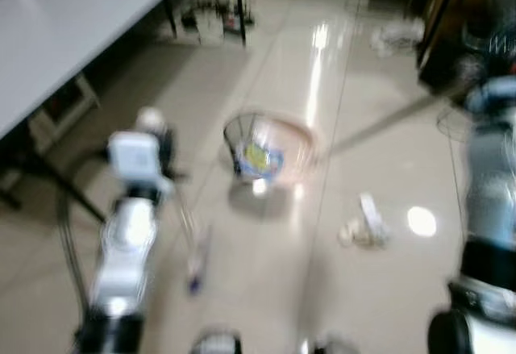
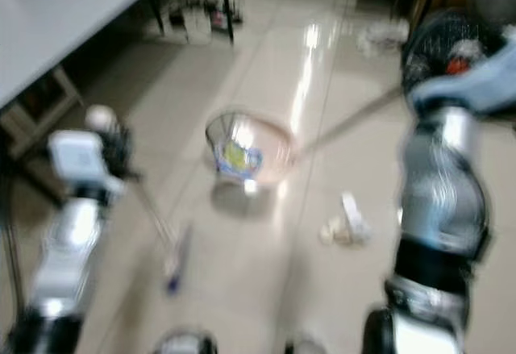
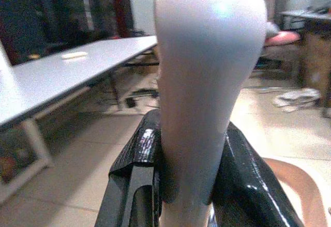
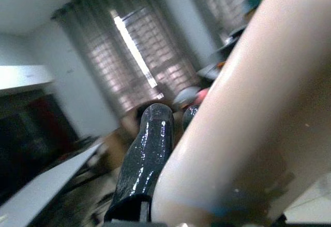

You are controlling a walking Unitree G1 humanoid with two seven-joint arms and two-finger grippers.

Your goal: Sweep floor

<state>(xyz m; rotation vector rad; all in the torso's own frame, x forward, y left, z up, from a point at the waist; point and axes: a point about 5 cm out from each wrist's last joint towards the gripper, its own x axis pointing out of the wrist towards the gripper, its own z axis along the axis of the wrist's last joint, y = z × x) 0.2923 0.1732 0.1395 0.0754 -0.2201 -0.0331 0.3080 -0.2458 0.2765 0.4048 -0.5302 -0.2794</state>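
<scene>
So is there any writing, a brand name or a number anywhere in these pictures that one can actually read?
None can be read.
Wrapper in the dustpan: a yellow and blue print, too blurred to tell if it holds words.
Items under the table: too blurred and small.
Left gripper on a pale handle and right gripper on a pale handle: no markings to be seen.

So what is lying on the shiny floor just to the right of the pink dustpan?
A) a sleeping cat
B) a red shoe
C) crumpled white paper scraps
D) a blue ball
C: crumpled white paper scraps lie on the glossy beige tiled floor, a little to the right of the pink long-handled dustpan and nearer the robot.
</scene>
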